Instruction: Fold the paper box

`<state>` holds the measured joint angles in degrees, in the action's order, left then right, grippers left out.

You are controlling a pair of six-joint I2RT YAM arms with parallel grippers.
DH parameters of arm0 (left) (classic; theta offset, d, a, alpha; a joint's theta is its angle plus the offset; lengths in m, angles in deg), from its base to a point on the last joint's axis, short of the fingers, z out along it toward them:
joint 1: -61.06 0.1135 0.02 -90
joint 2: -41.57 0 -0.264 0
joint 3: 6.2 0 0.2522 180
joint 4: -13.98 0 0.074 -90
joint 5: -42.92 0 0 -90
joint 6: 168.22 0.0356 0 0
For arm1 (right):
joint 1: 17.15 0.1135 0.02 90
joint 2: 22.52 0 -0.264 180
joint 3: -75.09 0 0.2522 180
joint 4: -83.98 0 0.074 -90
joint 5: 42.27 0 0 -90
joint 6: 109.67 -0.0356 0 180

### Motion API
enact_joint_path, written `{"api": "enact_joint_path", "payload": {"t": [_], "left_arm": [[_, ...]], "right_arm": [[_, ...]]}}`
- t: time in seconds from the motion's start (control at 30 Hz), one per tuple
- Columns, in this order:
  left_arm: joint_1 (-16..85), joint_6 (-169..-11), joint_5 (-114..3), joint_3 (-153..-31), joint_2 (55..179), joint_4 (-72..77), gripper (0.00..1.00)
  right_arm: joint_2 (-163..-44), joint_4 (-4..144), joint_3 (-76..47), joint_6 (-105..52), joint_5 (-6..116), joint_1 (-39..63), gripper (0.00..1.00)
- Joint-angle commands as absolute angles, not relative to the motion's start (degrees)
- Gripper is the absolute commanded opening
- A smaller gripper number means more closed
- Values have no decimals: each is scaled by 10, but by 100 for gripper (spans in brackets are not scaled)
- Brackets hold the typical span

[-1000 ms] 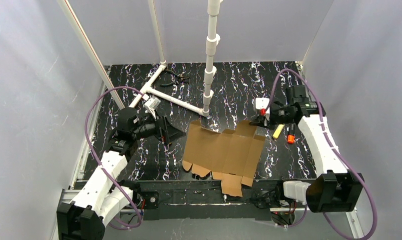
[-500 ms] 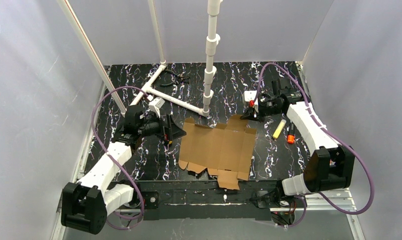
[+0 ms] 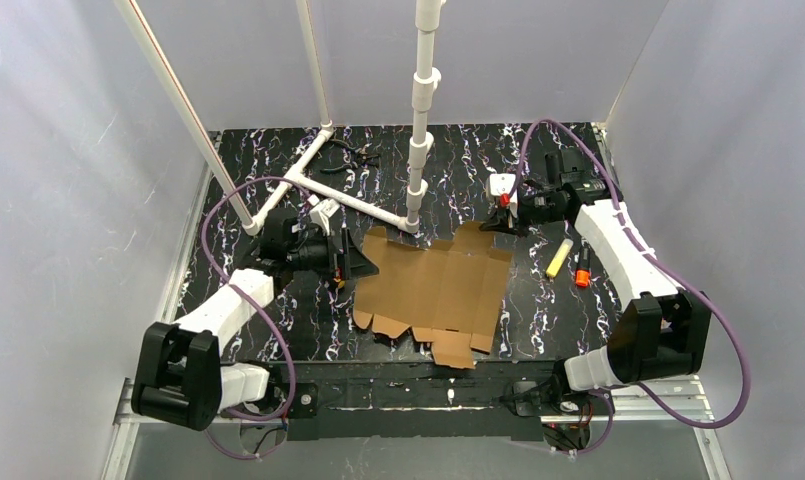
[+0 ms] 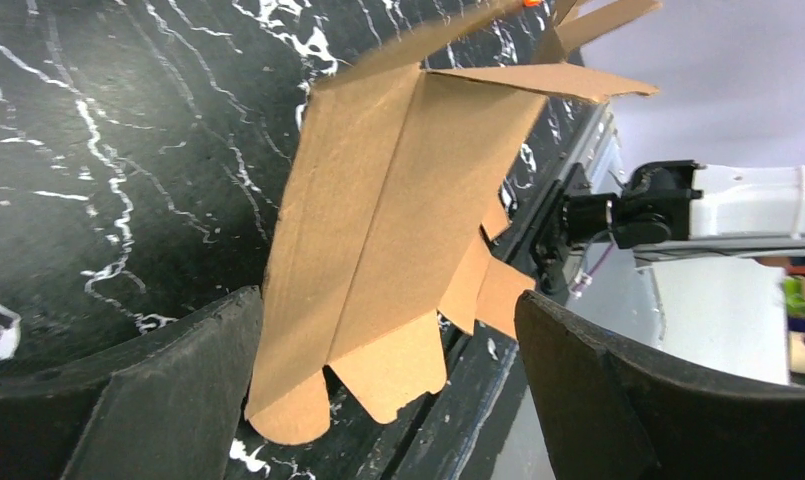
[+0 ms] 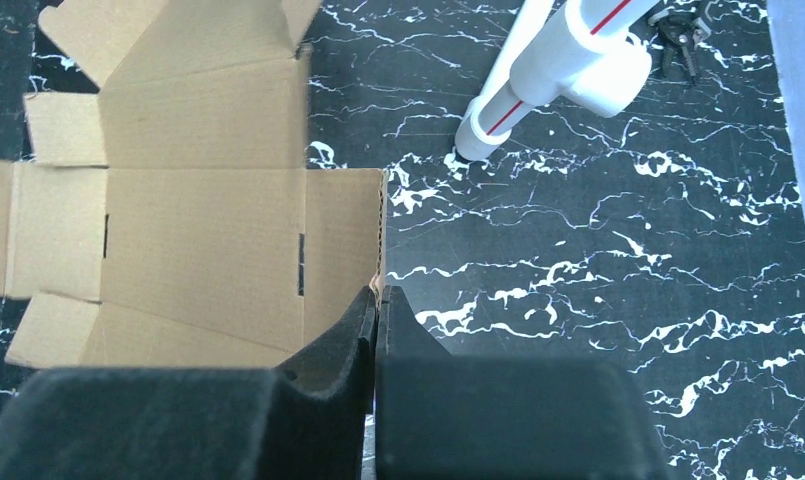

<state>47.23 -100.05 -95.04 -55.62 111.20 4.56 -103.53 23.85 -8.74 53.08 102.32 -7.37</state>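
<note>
The paper box (image 3: 433, 285) is a flat brown cardboard sheet with flaps and tabs, held up over the black marbled table (image 3: 278, 320). My right gripper (image 3: 495, 224) is shut on the sheet's far right edge; in the right wrist view the cardboard edge (image 5: 382, 230) runs into the closed jaws of this gripper (image 5: 378, 296). My left gripper (image 3: 364, 266) stands open at the sheet's left edge. In the left wrist view the paper box (image 4: 398, 200) and its rounded tabs show between the wide-apart fingers (image 4: 178, 400) of the left gripper (image 4: 386, 305), not touching them.
A white pipe frame (image 3: 418, 120) stands just behind the sheet, its foot (image 5: 478, 135) close to the held edge. Black pliers (image 3: 356, 152) lie at the back. A yellow marker (image 3: 557, 258) and an orange one (image 3: 582, 272) lie right of the sheet. Grey walls enclose the table.
The right gripper has drawn the sheet leftward and a little toward the back. The left gripper has moved down at the sheet's left edge, staying open.
</note>
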Motion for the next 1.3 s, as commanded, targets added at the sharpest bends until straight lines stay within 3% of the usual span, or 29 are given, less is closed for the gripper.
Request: {"api": "enact_joint_path", "payload": {"t": [0.0, 0.27, 0.43, 0.47, 0.5, 1.27], "left_arm": [[457, -1028, -1012, -561, 1137, 101, 91], [460, -1003, -969, -571, 1152, 100, 85], [475, -988, -954, -568, 1139, 100, 87], [478, -989, -951, -568, 1139, 98, 97], [484, -992, -946, -568, 1136, 96, 98], [521, -979, -1044, -565, 1076, 135, 98]], "right_arm": [[-1049, 266, -123, 485, 1044, -72, 1], [-1049, 267, -127, 472, 1046, -72, 1], [-1036, 260, -128, 472, 1055, -72, 1], [-1035, 257, -130, 473, 1056, -72, 1], [-1032, 255, -131, 473, 1057, -72, 1], [-1014, 177, -198, 486, 1090, -72, 1]]}}
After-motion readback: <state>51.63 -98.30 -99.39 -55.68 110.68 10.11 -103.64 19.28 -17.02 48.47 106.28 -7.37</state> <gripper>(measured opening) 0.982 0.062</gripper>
